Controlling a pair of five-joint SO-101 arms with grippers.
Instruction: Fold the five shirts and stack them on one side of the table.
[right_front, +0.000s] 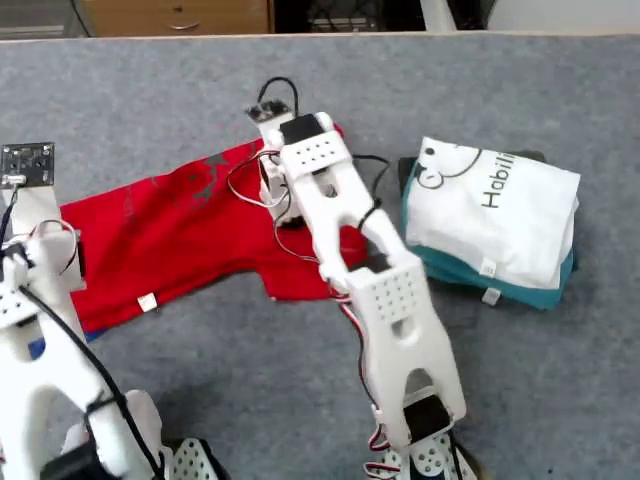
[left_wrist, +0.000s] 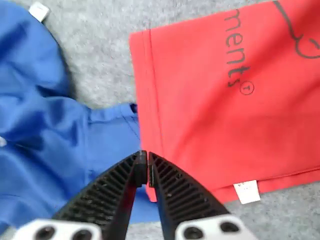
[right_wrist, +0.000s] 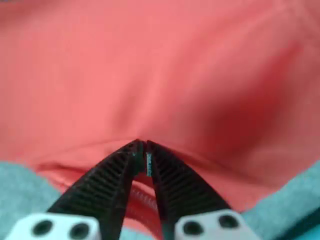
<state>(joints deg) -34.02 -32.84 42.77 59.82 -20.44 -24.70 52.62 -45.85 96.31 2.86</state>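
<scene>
A red shirt (right_front: 190, 235) lies spread across the left middle of the grey table (right_front: 520, 90). The right arm stretches over it, and my right gripper (right_wrist: 142, 150) is shut on a raised fold of the red shirt (right_wrist: 165, 75) near its edge. My left gripper (left_wrist: 143, 165) is shut, its tips right over the side hem of the red shirt (left_wrist: 225, 110), where it overlaps a crumpled blue shirt (left_wrist: 45, 135). A folded white shirt (right_front: 495, 210) rests on a folded teal shirt (right_front: 520, 285) at the right.
The left arm (right_front: 40, 300) stands at the table's left edge, with a strip of blue shirt (right_front: 92, 333) showing below the red one. A wooden drawer unit (right_front: 180, 15) stands beyond the far edge. Bare table lies at the front between the arms.
</scene>
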